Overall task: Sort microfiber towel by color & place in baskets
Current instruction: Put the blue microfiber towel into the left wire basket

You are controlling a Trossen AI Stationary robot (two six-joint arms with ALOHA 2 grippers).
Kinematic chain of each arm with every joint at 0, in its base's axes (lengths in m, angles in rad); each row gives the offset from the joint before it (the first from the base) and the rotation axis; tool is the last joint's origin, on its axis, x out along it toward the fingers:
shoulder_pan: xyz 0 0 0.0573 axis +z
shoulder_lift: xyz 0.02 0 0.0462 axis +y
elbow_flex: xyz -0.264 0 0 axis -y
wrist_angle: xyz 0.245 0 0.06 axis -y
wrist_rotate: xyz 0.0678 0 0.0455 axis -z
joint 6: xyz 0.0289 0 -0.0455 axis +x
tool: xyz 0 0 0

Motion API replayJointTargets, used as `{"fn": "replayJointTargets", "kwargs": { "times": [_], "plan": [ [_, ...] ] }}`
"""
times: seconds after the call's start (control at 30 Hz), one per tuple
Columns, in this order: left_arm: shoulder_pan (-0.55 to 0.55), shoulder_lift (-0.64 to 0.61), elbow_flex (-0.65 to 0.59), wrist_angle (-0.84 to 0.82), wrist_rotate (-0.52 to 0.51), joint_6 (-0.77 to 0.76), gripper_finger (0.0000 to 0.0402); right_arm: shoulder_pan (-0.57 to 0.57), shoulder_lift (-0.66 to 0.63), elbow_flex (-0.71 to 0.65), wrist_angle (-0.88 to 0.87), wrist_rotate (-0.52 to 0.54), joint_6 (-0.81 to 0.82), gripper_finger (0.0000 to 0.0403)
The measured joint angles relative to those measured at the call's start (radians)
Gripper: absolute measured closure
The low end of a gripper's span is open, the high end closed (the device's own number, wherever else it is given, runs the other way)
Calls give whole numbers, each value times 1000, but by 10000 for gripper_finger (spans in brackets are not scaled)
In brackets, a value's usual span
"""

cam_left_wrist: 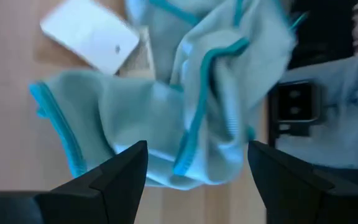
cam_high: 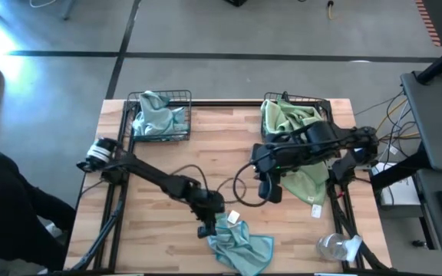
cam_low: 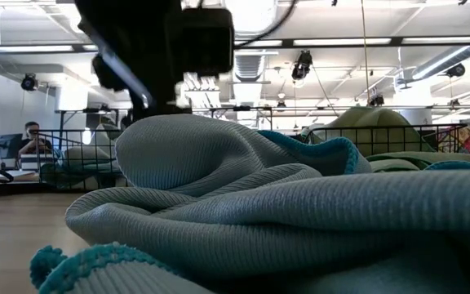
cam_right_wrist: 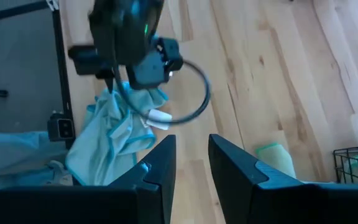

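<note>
A light blue towel (cam_high: pixel 242 247) lies crumpled near the table's near edge, its white tag (cam_left_wrist: pixel 92 34) beside it. My left gripper (cam_high: pixel 209 228) hangs right over its left part, open, with a bunched fold (cam_left_wrist: pixel 191 118) showing between the fingers (cam_left_wrist: pixel 197 168). The same towel (cam_low: pixel 284 212) fills the low view. A pale green towel (cam_high: pixel 305 182) lies flat under the right arm. My right gripper (cam_high: pixel 270 193) hovers at its left edge, slightly open (cam_right_wrist: pixel 191 158) and empty. The left basket (cam_high: pixel 159 115) holds blue towels, the right basket (cam_high: pixel 294 115) green ones.
A clear plastic wrapper (cam_high: pixel 336 247) lies at the near right corner. Bare wood spans the table's middle and left side (cam_high: pixel 152 222). Both baskets stand at the far edge. A person (cam_low: pixel 29 140) sits in the room beyond the table.
</note>
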Motion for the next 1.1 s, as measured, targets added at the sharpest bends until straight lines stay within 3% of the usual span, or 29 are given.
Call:
{"fn": "replayJointTargets", "kwargs": {
  "times": [0.3, 0.6, 0.8, 1.1],
  "plan": [
    [-13, 161, 157, -110, -7, 0, 141, 0, -24, 0, 0, 0, -1, 314],
    [-13, 215, 211, -158, -30, -14, 153, 0, -31, 0, 1, 0, -15, 314],
    [-11, 201, 208, -174, -43, -22, 222, -1, -31, 0, 1, 0, -40, 314],
    [-12, 199, 251, -277, -45, 8, 390, -1, -31, 0, 1, 1, -65, 314]
  ]
}}
